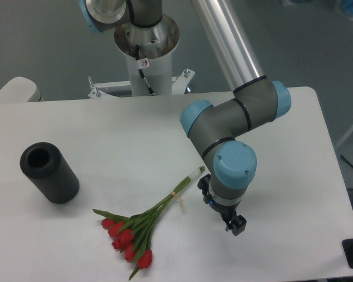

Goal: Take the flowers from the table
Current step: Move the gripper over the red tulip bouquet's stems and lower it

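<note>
The flowers [142,226] lie flat on the white table [106,129] near its front edge. The red tulip buds point to the front left, and the thin green stems run up to the right with a pale band around them. My gripper [232,222] hangs below the blue wrist cap, right of the stem ends and apart from them. The wrist hides most of the gripper. The black fingertips show, and the jaws stand open. Nothing shows in it.
A black hollow cylinder [49,173] stands upright at the left of the table. The arm's base column [146,53] stands behind the table's back edge. The forearm slants down from the top toward the right half of the table.
</note>
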Controlling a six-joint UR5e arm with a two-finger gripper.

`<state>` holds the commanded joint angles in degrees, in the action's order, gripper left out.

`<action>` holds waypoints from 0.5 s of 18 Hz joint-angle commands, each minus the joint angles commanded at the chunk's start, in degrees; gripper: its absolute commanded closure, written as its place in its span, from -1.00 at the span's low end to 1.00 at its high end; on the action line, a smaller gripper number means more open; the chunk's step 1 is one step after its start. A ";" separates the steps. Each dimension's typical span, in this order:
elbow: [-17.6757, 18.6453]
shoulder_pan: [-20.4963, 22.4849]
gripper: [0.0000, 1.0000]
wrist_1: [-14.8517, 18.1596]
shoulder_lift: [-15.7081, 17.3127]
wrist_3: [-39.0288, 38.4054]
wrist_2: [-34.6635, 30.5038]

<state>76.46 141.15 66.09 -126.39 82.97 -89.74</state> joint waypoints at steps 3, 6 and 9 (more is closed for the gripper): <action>0.44 -0.09 -1.00 -0.09 0.17 0.00 0.00; 1.58 -0.61 -1.00 0.26 1.05 -0.09 -0.18; 3.59 -2.28 -1.00 0.44 2.46 -3.06 -0.18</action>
<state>80.06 138.87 66.53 -123.93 79.91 -89.91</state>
